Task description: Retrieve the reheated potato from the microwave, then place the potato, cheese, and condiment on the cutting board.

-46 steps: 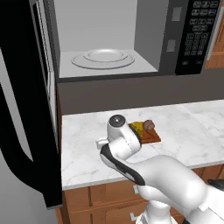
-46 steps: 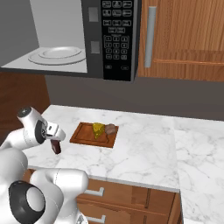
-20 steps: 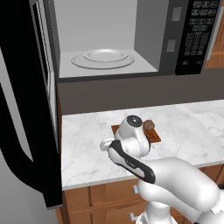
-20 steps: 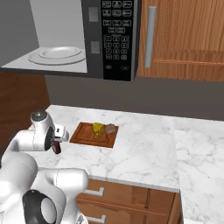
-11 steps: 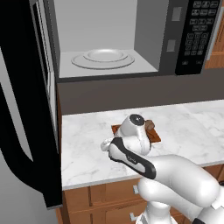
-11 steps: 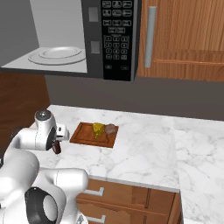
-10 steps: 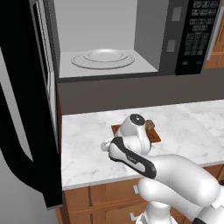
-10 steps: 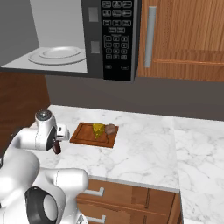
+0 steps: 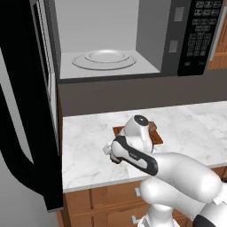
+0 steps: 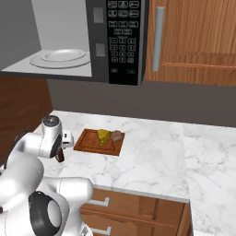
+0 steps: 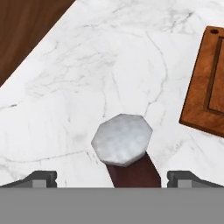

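We see a white marble counter (image 10: 152, 161) running across the middle of both base views, with wooden drawers below it and a wooden cabinet (image 10: 193, 41) at the upper right of the right base view. The microwave (image 9: 133, 40) hangs above, its door (image 9: 26, 111) swung wide down the left edge of the left base view, a plate on the glass turntable (image 9: 104, 60) inside. The board (image 10: 99, 142) lies left of centre in the right base view, carrying the cheese (image 10: 103, 136) and the potato (image 10: 116, 136), side by side near its right end. Our gripper (image 11: 111, 177) hangs over the bottle (image 11: 124, 148) standing at the bottom centre of the hand view, jaws spread wide on either side of it and not touching it. The bottle stands on bare marble just left of the board's edge. Open marble stretches to the upper left, ending at the counter's edge against dark wood in that corner.
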